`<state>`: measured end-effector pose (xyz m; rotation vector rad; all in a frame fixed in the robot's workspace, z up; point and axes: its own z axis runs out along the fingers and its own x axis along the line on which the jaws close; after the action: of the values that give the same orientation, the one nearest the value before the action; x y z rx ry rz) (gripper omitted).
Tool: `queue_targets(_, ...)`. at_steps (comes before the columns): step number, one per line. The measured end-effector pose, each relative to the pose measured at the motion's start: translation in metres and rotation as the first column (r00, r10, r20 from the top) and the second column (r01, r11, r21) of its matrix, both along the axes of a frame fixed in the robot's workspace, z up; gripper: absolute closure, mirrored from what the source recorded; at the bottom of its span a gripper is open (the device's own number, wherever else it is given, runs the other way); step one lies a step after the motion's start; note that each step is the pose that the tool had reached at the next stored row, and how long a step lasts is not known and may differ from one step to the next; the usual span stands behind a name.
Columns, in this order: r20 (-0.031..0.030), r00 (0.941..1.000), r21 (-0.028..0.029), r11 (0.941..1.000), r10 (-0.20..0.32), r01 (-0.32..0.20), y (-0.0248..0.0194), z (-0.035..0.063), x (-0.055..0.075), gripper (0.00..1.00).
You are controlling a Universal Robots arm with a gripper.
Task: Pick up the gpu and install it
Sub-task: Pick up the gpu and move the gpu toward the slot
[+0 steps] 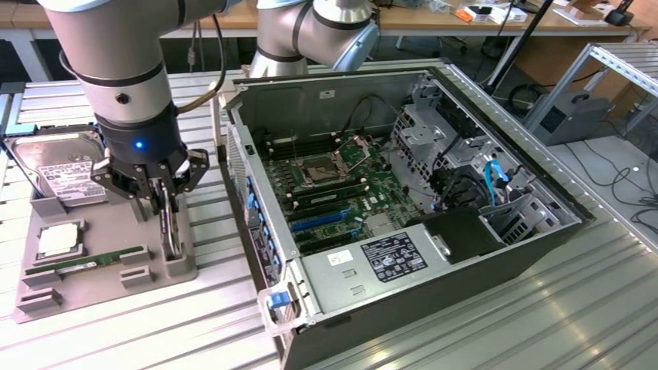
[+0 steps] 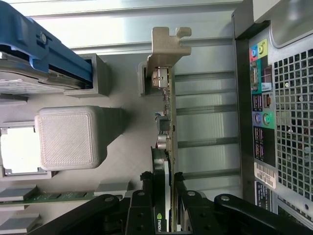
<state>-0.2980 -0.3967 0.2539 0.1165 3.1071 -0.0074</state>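
Pincer [image 2: 164, 183] tight around thin flat gpu [image 2: 167, 122], edge-up in ridged grey tray [image 2: 129, 152].

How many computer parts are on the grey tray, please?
4: hard drive at the back, chip midway, memory stick in front, gpu upright at the tray's right edge, between the jaws.

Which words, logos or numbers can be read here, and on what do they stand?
Little text reads clearly.
gpu: green logo mark, letters 'nvidia' legible.
hard drive label: too small.
black label in the computer case: too small.
sticker on the case's rear: blurred.
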Motion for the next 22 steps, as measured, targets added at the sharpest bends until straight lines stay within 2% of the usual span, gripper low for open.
queue_targets(9,-0.0002,1.0000,0.0000,1.0000,0.000,0.000,0.0000,0.0022,0.000,0.73)
queue_targets(22,-0.0001,1.0000,0.0000,1.0000,0.000,0.000,0.0000,0.0109,0.000,0.73)
